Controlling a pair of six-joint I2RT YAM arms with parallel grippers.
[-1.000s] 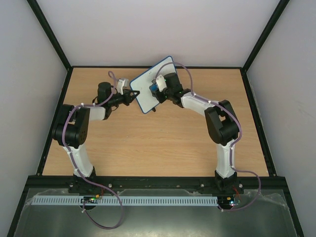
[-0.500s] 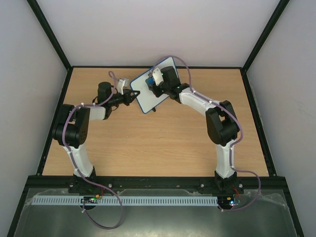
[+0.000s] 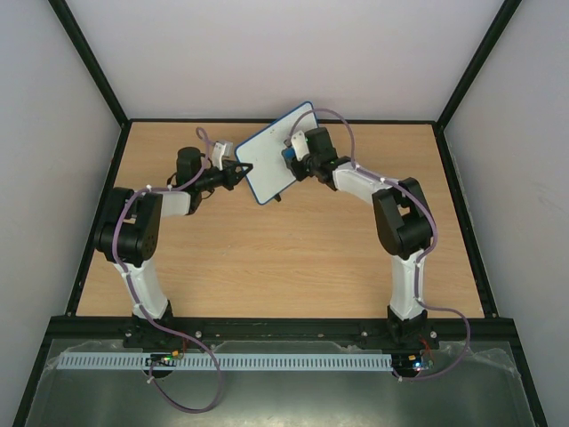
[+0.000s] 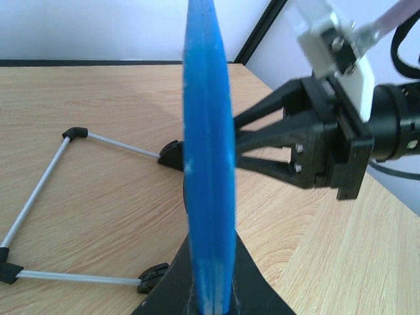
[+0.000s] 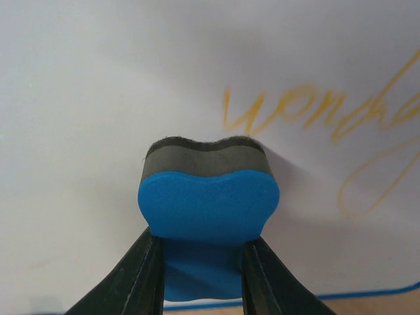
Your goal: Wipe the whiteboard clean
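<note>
The whiteboard (image 3: 271, 147), white with a blue frame, stands tilted at the back of the table. My left gripper (image 3: 242, 168) is shut on its left edge, seen edge-on as a blue strip (image 4: 209, 157) in the left wrist view. My right gripper (image 3: 293, 160) is shut on a blue eraser (image 5: 209, 210) with a dark felt face pressed against the board's white face (image 5: 98, 98). Yellow writing (image 5: 315, 118) lies on the board just right of the eraser. The right gripper also shows in the left wrist view (image 4: 315, 151), behind the board's edge.
A thin metal stand frame with black corner pieces (image 4: 46, 190) lies on the wooden table (image 3: 267, 258) behind the board. Grey walls and black posts enclose the table.
My right gripper with the eraser has moved across the board, first up toward the far edge, then to the right. The left gripper and board have stayed put.
</note>
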